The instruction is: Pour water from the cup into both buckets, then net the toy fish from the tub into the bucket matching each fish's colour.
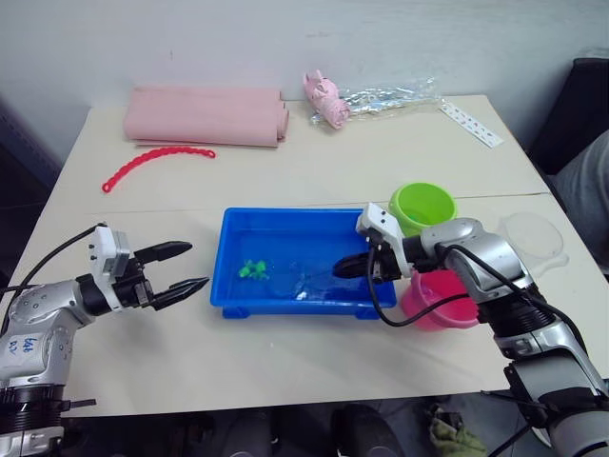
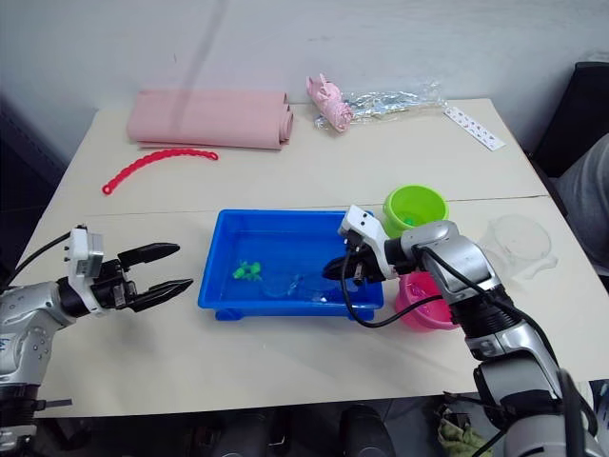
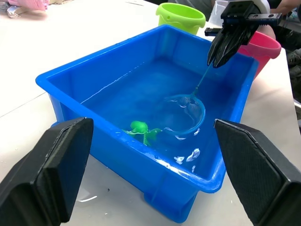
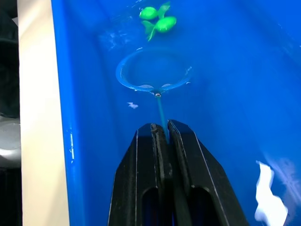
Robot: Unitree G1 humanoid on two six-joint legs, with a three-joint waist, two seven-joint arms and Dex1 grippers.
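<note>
The blue tub [image 1: 225, 249] holds water in the middle of the table. Green toy fish [image 1: 253, 270] lie together in its left part. My right gripper [image 1: 343, 269] reaches over the tub's right end, shut on the thin stick of the net. The net's blue hoop [image 4: 141, 87] sits in the water, close to the green fish [image 4: 157, 19] but apart from them. My left gripper [image 1: 195, 265] hangs open just left of the tub, holding nothing. The lime green bucket [image 1: 423, 205] and the pink bucket [image 1: 438, 303] stand at the tub's right end. The clear cup [image 1: 533, 238] sits further right.
A folded pink cloth [image 1: 205, 116] and a red beaded chain [image 1: 157, 162] lie at the back left. A pink pig toy [image 1: 325, 98], a clear plastic bag [image 1: 390, 95] and a white strip [image 1: 471, 124] lie at the back right. A person [image 1: 590, 190] sits at the right edge.
</note>
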